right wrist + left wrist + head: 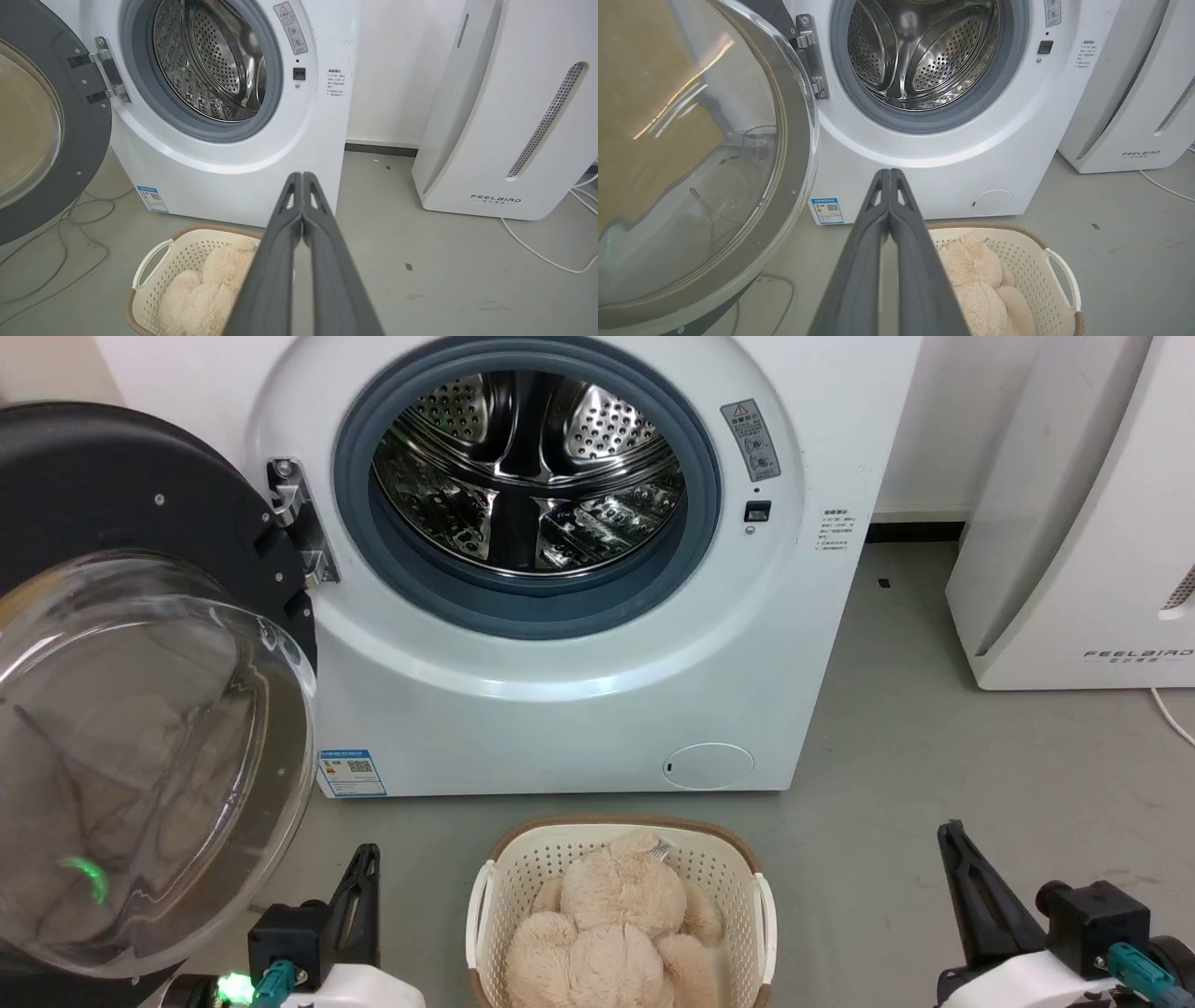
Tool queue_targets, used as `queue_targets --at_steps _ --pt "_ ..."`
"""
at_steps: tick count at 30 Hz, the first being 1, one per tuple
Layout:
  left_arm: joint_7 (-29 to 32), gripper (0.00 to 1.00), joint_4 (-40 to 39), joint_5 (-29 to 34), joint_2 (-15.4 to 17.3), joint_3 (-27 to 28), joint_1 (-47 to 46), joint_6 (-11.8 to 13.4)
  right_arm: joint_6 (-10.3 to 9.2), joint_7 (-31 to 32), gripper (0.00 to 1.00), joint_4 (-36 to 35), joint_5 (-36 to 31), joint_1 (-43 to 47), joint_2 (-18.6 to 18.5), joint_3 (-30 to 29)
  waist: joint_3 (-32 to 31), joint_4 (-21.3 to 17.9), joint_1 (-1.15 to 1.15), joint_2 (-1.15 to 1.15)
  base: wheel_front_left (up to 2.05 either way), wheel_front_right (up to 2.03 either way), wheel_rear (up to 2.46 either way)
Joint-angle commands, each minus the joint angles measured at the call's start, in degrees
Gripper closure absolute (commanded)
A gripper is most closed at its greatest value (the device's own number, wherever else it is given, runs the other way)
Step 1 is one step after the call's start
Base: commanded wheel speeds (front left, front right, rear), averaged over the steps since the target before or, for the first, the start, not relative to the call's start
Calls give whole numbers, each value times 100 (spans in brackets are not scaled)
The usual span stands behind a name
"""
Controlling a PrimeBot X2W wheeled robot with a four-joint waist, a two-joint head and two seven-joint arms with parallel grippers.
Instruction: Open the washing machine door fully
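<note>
1. The washing machine door (149,691) is hanging swung wide out on its hinge (301,523), at the left of the washing machine (579,709). Its glass bowl is bulging toward the robot, and the steel drum is lying fully exposed. I cannot tell whether the door is sitting against its stop. If it is not, it may be free to drift back toward the opening.
2. The left gripper (367,859) is sitting low, just beside the door's lower edge, with its fingers pressed together and holding nothing. A careless sweep to the left would be risking a knock on the glass. Pushing too hard would be straining the hinge.
3. The right gripper (952,835) is resting well apart from the door, likewise closed on nothing. Reaching across with it would mean passing over the basket (532,877).
4. That basket is standing before the washer with a plush toy (607,905) in it. A low arm move could be tipping it.
5. Cables (86,220) are trailing on the floor beneath the door, where wheels could be snagging them.
</note>
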Motion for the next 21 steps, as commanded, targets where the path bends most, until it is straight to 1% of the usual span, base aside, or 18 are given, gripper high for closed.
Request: queue_targets --at_steps 1,21 --pt "11 100 -38 57 -31 38 -130 -37 2 1 100 40 -57 -105 14 12 3 0 0 0 0 0 0" --pt "150 100 -110 173 -82 142 -269 -103 3 2 100 196 -196 -307 18 47 50 5 0 0 0 0 0"
